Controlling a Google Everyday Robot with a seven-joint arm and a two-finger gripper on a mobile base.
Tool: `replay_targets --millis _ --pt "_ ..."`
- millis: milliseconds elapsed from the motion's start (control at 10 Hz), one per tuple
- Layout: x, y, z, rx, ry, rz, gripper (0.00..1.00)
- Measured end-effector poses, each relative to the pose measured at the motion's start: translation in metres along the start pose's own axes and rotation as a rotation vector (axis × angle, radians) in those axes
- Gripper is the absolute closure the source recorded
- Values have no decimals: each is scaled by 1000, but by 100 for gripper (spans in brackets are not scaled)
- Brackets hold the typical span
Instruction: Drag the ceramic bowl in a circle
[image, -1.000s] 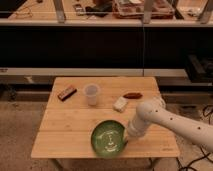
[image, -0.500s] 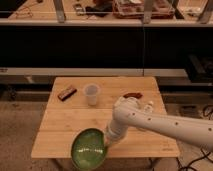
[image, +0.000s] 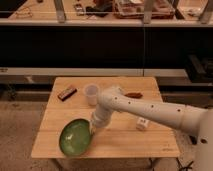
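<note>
The ceramic bowl (image: 76, 137) is wide, shallow and green, and it is held tilted above the front left part of the wooden table (image: 125, 142). My gripper (image: 93, 128) reaches down from the white arm (image: 150, 110) and sits at the bowl's right rim, shut on that rim. The arm comes in from the right and crosses the middle of the table. The bowl's front edge is close to the table's front edge.
A small translucent cup (image: 91, 93) stands just behind the arm's wrist. A dark brown bar (image: 66, 93) lies at the back left and a brown item (image: 134, 94) at the back right. A small white block (image: 143, 123) sits right of the arm. Dark shelving stands behind the table.
The bowl has been carried left through the air from the front centre, swinging out toward the front edge and then a little back over the table. The arm has swung left with it.
</note>
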Motion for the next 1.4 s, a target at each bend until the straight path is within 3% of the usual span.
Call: replay_targets --millis 200,300,500,600,800,1000,1200,1300,1400 --pt "32 19 1 -2 4 68 100" --pt "50 43 0 -6 14 136 100" --pt "61 82 -6 -23 30 225 100" --pt "58 113 -9 -49 34 276 100" --pt "36 152 -15 -90 35 327 100" --pt "-8 183 -21 -131 43 333 100" --pt "-49 179 -24 -179 65 255 100" --pt "-76 163 -24 -213 74 172 100" --pt "-85 149 -24 -221 84 124 100"
